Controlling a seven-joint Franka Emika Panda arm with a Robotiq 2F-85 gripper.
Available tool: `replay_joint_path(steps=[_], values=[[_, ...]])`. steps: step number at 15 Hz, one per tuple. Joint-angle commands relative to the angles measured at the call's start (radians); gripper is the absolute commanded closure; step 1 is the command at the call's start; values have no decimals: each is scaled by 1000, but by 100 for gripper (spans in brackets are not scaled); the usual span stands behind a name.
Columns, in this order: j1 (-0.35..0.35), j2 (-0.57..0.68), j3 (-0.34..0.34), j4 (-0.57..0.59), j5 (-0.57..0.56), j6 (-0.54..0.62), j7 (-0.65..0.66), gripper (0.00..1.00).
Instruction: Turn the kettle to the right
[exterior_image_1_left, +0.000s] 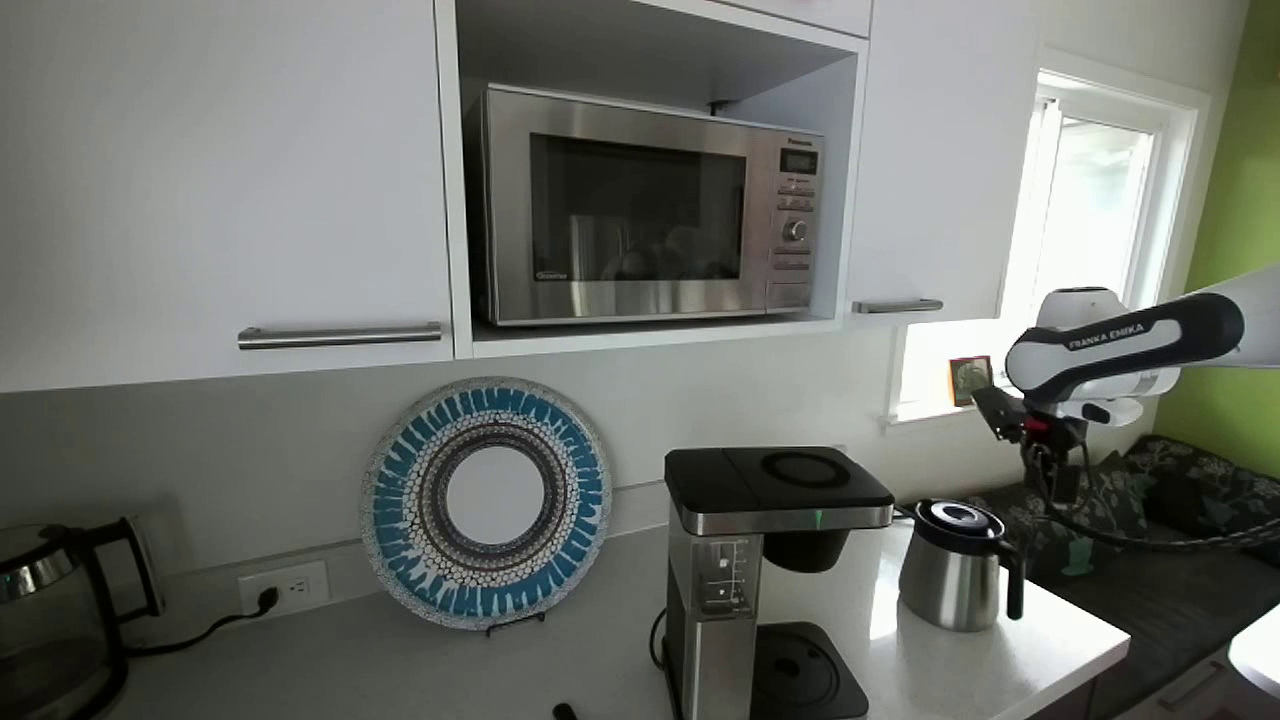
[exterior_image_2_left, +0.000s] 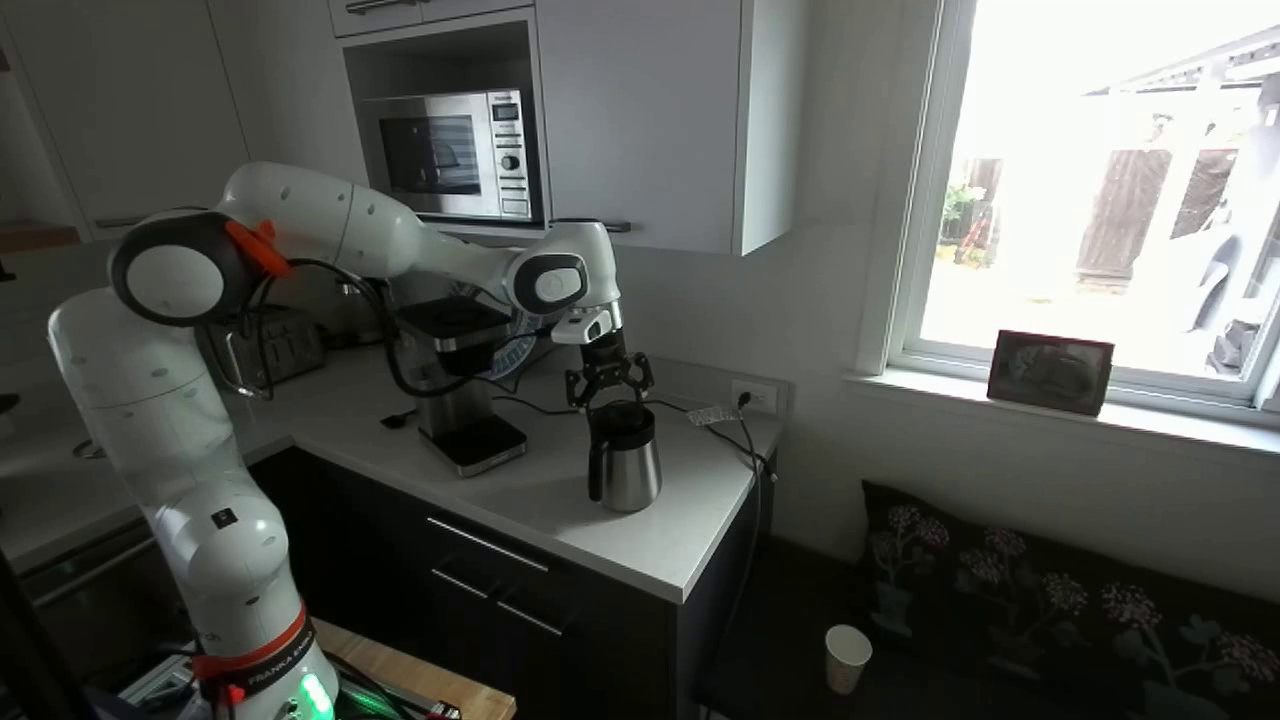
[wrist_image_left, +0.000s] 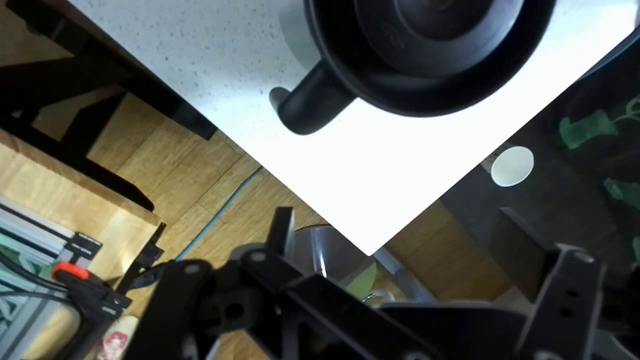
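- The kettle (exterior_image_1_left: 948, 585) stands upright on the counter (exterior_image_2_left: 550, 490), near the outer corner, where the front edge meets the end edge.
- Its handle (wrist_image_left: 317, 102) points towards the front edge in the wrist view.
- The fingers (wrist_image_left: 522, 255) are spread wide and apart from the kettle; in the wrist view they show one on each side of the outer corner.
- The arm (exterior_image_2_left: 340, 215) reaches across the front edge in an exterior view, over the counter.
- The coffee machine (exterior_image_1_left: 720, 580) stands farther from the end edge than the kettle does.
- A blue-ringed disc (exterior_image_1_left: 488, 500) leans at the back edge.
- Farther along that edge stands a glass jug (exterior_image_1_left: 50, 640), and a cord (exterior_image_1_left: 200, 634) runs from beside it into an outlet (exterior_image_1_left: 300, 590).
- A cup (exterior_image_2_left: 847, 660) is on the bench (exterior_image_2_left: 775, 625), beyond the end edge.
- A frame (exterior_image_2_left: 1050, 372) stands on the sill (exterior_image_2_left: 930, 390), past that same edge.
- The microwave (exterior_image_1_left: 645, 210) is higher up, above the back edge.
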Motion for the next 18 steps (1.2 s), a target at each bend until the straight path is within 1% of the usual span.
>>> replay_joint_path(steps=[1, 3, 4, 5, 10, 12, 14, 18], values=[[-14, -47, -10, -29, 5, -21, -231, 0], [-19, -63, -11, -33, 6, -24, -355, 0], [-24, -23, 0, 0, 2, -12, -259, 0], [-26, -26, 0, 1, 3, -12, -274, 0], [-25, -22, 3, 4, 2, -12, -272, 0], [-15, -62, -6, -1, 44, -14, -458, 0], [-19, -82, -14, 8, 66, -30, -593, 0], [-22, -97, -35, 46, 158, -58, -875, 0]])
